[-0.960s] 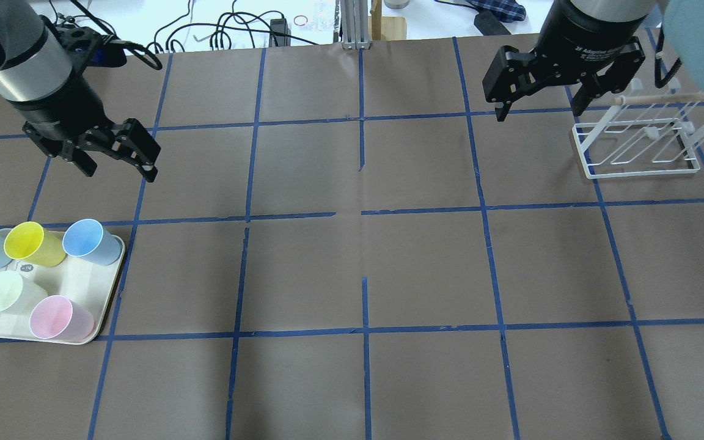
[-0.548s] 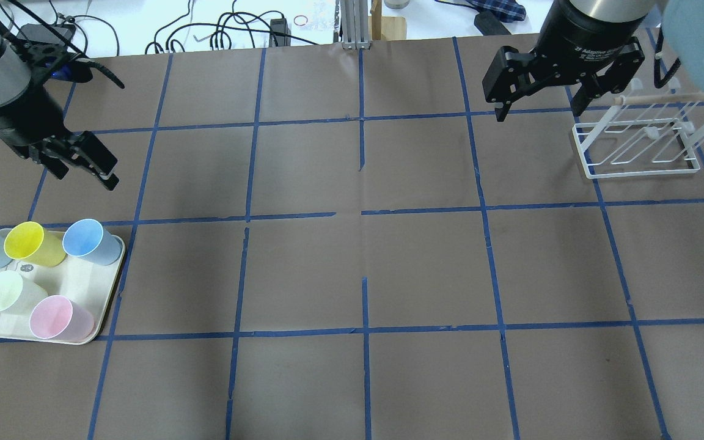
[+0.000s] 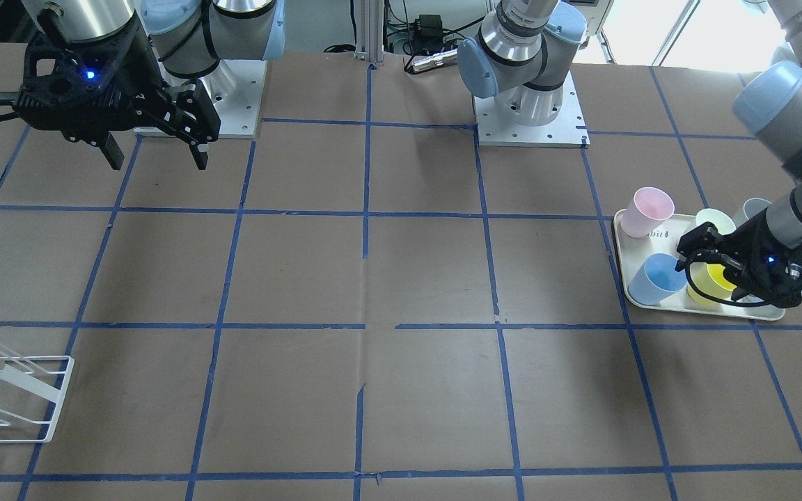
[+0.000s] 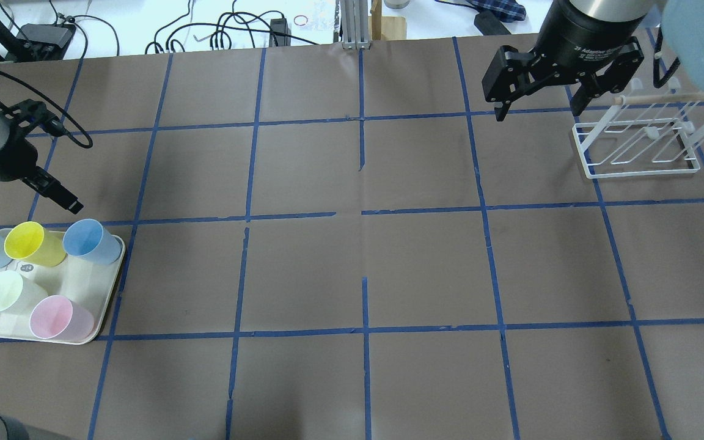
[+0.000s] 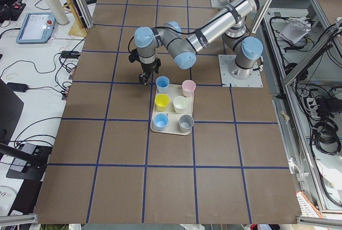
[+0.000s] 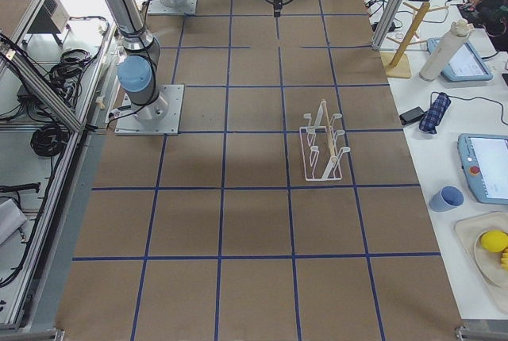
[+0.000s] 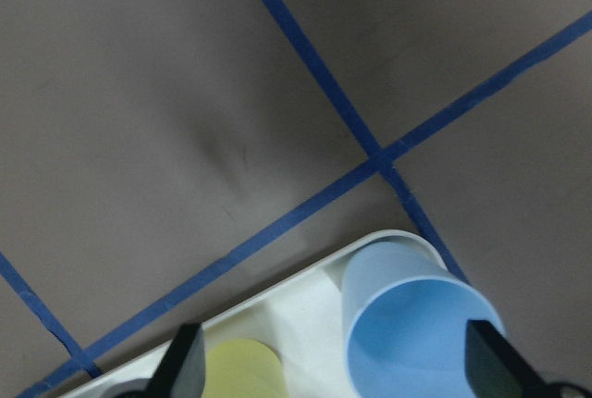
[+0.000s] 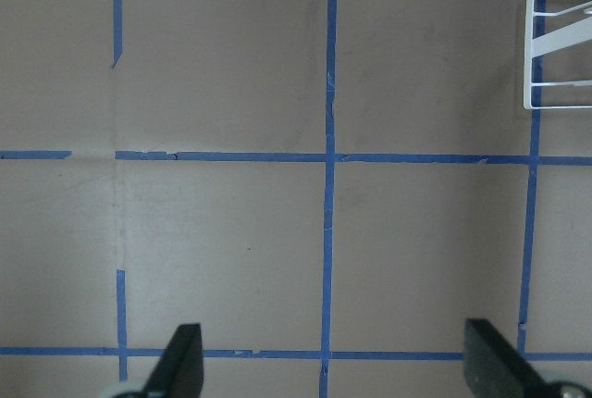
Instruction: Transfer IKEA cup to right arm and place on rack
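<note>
Now | left gripper (image 4: 65, 200), claw spread, drops to left edge beside IKEA cup (image 4: 86, 239) | right gripper (image 4: 538, 113) spread, upper right | grasp looks next.

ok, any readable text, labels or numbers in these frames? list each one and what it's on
"2F Adaptive G…": on the body of the right gripper, overhead view; the rest is cut off and the line below it is too small to read.
"bit": printed on the cream tray, front-facing view, beside the pink cup; it may be part of a longer word. From overhead the same mark is too blurred to read.
No other text is legible.
</note>
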